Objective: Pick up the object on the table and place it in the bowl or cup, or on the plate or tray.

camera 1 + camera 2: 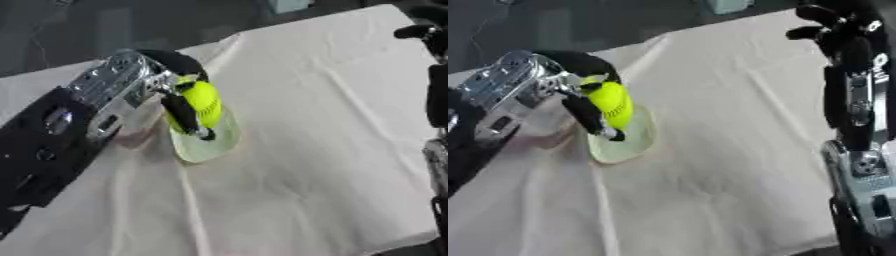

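Observation:
A yellow-green softball [203, 102] is held in my left hand [179, 82], whose black fingers and thumb curl round it. The ball hangs just over a pale, translucent plate [210, 145] lying on the white cloth; whether it touches the plate I cannot tell. My left arm reaches in from the lower left. My right hand [837, 30] stays raised at the right edge, far from the ball, with its fingers loosely curled and holding nothing.
A white cloth [315, 150] covers the table, with creases running across it. The table's far edge runs diagonally along the top, with dark floor beyond it. My right forearm [859, 150] stands along the right side.

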